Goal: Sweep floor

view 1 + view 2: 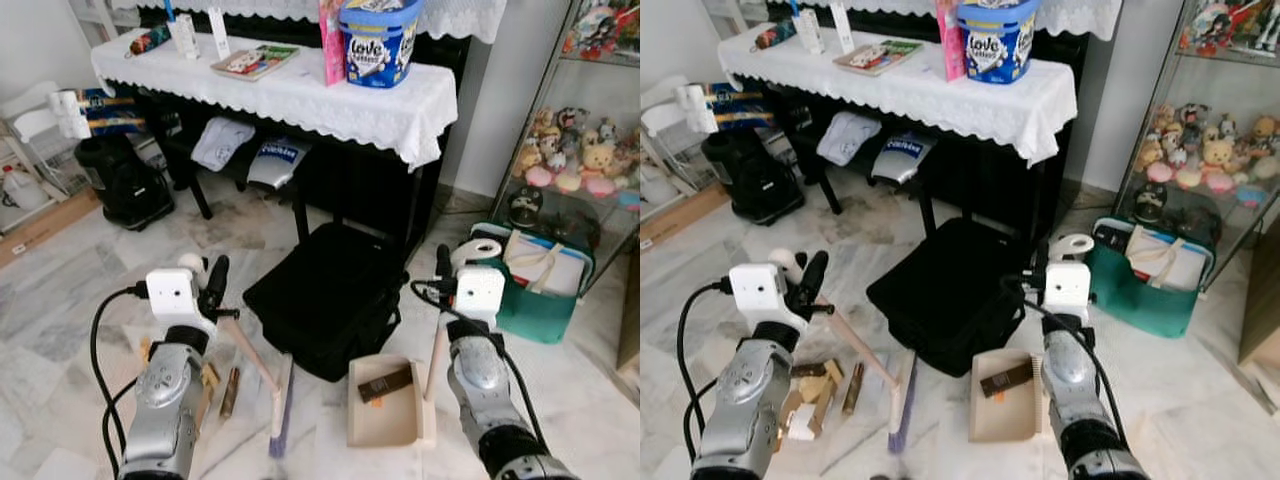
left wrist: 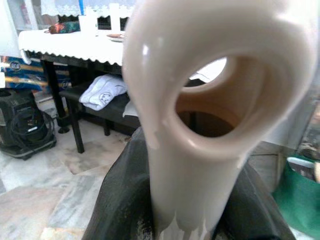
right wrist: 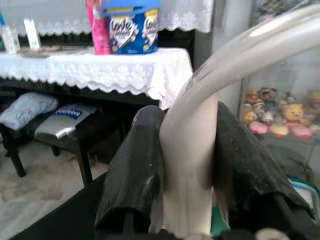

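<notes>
Left end effector [image 1: 212, 283] clenched on broom [image 1: 262, 372] handle; right end effector [image 3: 185, 150] grasping dustpan [image 1: 384, 405] handle; brown bar [image 1: 385, 384] inside dustpan.

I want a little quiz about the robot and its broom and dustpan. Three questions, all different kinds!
1. True or false: the left gripper holds the broom.
2. What lies in the dustpan? A) a brown wrapper B) a sock C) a spoon
3. Fill in: the black bag lies on the floor in front of the ____.

Key:
1. True; the right gripper holds the dustpan's handle.
2. A, the brown wrapper.
3. Piano, the one under the white lace cloth.
</notes>
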Controlling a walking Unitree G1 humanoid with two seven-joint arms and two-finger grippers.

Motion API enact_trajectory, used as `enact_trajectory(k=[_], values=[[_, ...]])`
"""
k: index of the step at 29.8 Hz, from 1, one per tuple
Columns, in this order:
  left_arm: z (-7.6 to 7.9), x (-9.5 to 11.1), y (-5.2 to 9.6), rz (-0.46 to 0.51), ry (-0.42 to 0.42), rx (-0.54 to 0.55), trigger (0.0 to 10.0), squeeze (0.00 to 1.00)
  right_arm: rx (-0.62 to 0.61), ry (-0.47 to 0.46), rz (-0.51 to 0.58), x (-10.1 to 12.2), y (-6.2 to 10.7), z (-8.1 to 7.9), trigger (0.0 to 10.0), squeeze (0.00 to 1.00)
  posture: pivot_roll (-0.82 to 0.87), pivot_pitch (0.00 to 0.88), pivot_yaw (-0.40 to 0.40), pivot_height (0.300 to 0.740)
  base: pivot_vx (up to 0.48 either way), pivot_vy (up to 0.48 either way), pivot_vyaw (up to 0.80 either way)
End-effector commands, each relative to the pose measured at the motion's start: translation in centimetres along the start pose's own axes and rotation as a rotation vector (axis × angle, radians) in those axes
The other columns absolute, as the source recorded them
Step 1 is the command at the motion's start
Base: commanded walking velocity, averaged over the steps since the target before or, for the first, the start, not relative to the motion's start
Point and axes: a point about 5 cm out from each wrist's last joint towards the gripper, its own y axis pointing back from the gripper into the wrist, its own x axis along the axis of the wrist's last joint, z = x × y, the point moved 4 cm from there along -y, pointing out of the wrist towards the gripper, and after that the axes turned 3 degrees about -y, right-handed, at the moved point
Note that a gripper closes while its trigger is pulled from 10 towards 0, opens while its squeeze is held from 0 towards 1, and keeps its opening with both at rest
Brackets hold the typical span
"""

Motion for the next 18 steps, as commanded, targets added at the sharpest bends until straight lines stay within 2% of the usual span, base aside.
enact_trajectory(k=[1,18], values=[[0.19,1.17,-0.19,0.059,-0.018,-0.003,10.0,0.00,0.005,-0.032,0.043,1.22,-0.64,-0.63,10.0,0.00,0.00,0.000,0.122,0.740,-0.322,0.000,0.00],[0.33,1.77,-0.51,0.080,-0.021,-0.001,10.0,0.00,-0.004,-0.041,0.049,1.65,-0.99,-0.65,10.0,0.00,0.01,0.006,0.124,0.740,-0.322,0.000,0.00]])
